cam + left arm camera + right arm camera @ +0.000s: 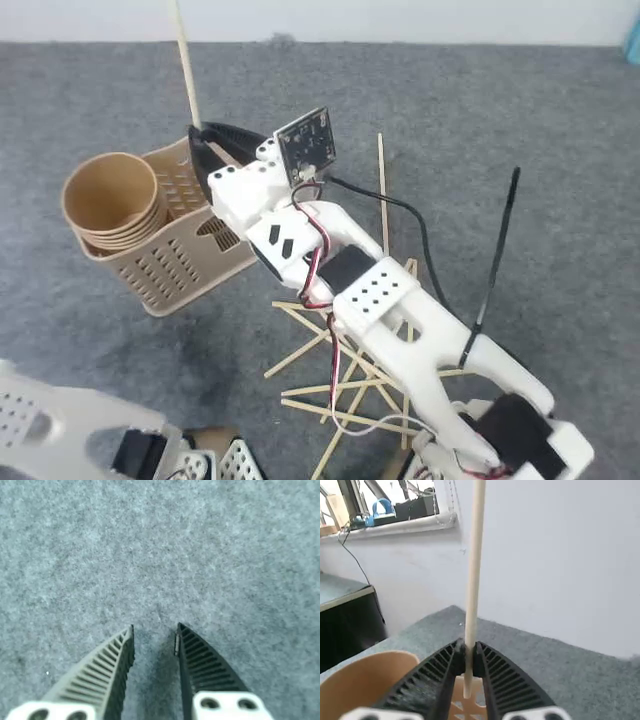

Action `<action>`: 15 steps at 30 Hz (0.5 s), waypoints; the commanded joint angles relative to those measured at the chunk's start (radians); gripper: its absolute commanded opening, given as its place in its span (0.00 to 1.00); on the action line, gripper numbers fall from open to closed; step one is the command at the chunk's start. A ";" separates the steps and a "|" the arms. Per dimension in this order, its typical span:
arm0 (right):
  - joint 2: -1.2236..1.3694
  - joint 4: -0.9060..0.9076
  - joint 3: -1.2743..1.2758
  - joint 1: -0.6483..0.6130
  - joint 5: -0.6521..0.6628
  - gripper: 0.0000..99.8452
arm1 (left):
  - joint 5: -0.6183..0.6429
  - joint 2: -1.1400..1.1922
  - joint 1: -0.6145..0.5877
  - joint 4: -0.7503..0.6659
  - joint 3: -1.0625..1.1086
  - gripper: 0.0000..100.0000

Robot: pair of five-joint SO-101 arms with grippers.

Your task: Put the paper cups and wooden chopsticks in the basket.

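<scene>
surroundings: grey felt bench (520, 110); black cable (400, 205) runs from the right arm's camera board down along the arm; thin black strip (497, 250) stands tilted beside the arm's lower part
in the way: right arm (380, 300) lies across the loose chopsticks (345, 385) and hides the middle of the pile; it also covers the basket's right end
loose chopsticks: pale wood sticks, scattered and crossing each other on the felt next to the basket, one long stick apart and pointing away up the bench
basket: beige plastic basket (175, 265) with slotted walls, upright on the felt, left of the pile
paper cups: brown paper cups (112, 195), nested in one stack, upright, mouth up, in the basket's far-left end
held chopstick: pale round chopstick (475, 555), upright, lower end poking just below the fingers, over the basket beside the cups
right pincer: right pincer (469, 647) pressed onto the held chopstick near its lower end
left pincer: left pincer (155, 630) spread, nothing between the fingers, pointing at bare felt
</scene>
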 commanded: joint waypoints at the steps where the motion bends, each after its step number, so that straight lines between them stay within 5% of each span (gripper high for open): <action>1: 0.053 -0.025 -0.005 0.005 -0.012 0.02 | -0.008 -0.040 0.032 -0.017 0.002 0.13; 5: 0.071 -0.021 -0.005 0.008 -0.012 0.11 | -0.008 -0.040 0.032 -0.017 0.002 0.13; 15: 0.061 -0.021 -0.003 0.012 -0.011 0.10 | -0.008 -0.040 0.032 -0.018 0.002 0.13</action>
